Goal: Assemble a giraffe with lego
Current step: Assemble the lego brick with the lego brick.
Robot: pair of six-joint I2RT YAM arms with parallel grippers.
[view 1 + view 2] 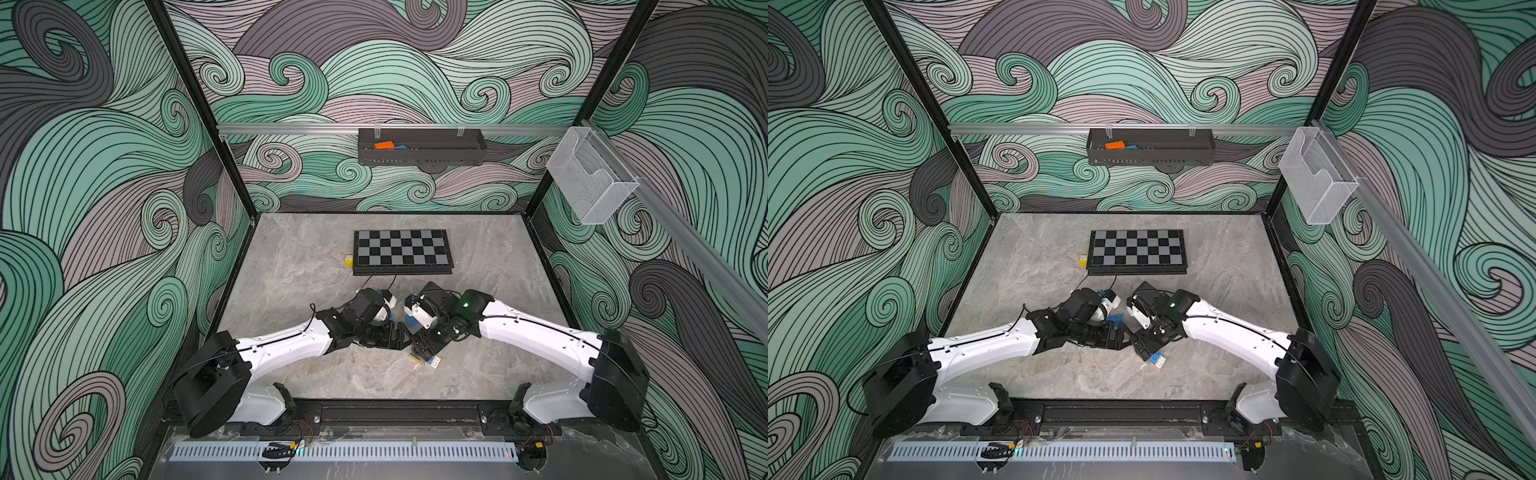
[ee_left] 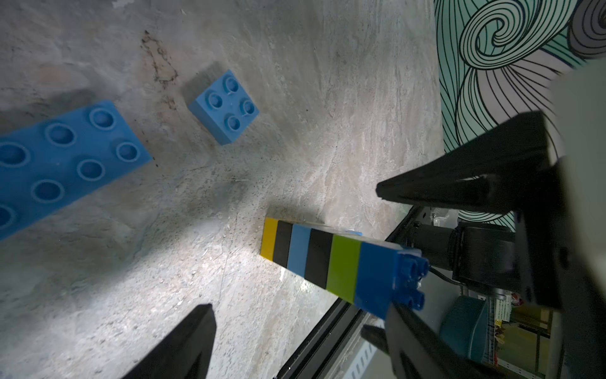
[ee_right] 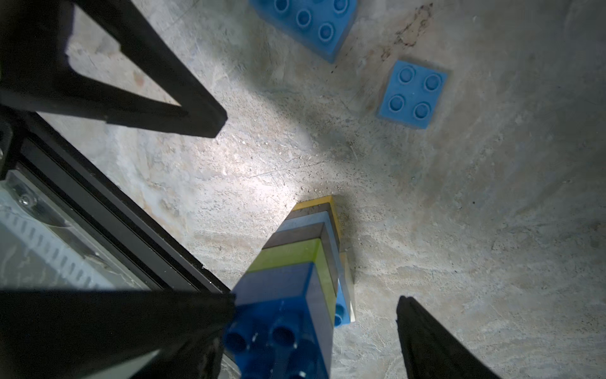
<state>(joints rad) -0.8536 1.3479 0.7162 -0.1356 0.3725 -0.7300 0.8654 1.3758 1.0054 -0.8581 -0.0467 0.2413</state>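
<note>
The giraffe (image 3: 295, 256) stands upright between the fingers of the wide-open right gripper (image 3: 316, 303); the left gripper (image 2: 298, 308) gapes empty alongside. The neck looks done; next, I'd guess, comes picking the blue square brick (image 3: 413, 93) ahead

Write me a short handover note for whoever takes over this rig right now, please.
Left gripper: open, beside the giraffe, holding nothing.
Right gripper: open, jaws either side of the giraffe's head, no grip.
The giraffe stands upright on the table: yellow, black, blue, black, green, blue from the bottom.
Loose, studs up: long blue brick and square blue brick.
Done: main stack built. Left: probably fitting the two loose blue bricks.
</note>
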